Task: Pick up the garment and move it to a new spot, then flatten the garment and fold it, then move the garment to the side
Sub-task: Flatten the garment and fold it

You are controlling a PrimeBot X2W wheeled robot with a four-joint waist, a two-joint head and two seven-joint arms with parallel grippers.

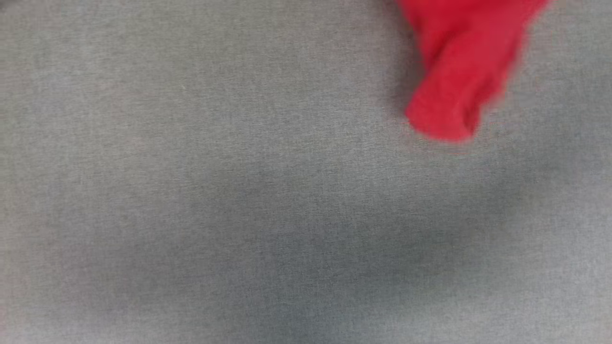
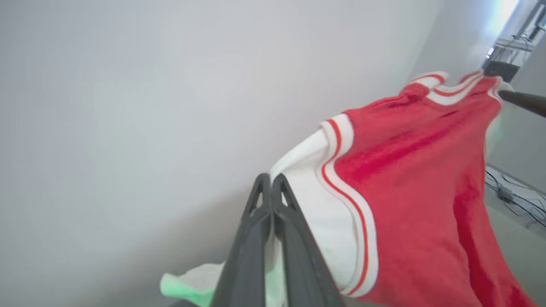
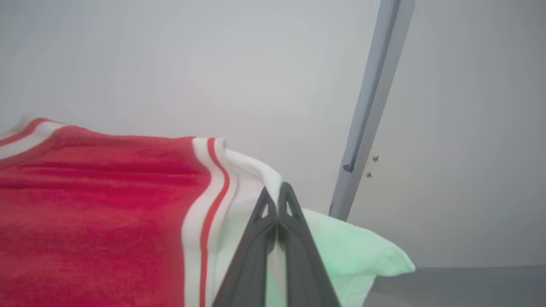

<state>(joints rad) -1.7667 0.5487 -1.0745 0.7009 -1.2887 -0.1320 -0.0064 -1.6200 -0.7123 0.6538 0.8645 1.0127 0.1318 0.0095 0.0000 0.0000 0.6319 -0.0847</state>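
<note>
The garment, a red jersey with white sleeves and striped trim, hangs stretched in the air between my two grippers. My left gripper is shut on one white sleeve. My right gripper is shut on the other white sleeve of the garment. In the left wrist view the right gripper's dark fingers show at the jersey's far shoulder. In the head view the blurred red lower end of the garment dangles over the grey table at the upper right.
A pale wall stands behind the jersey in both wrist views. A grey-blue upright post rises right of my right gripper. Cables lie on the floor at the far right of the left wrist view.
</note>
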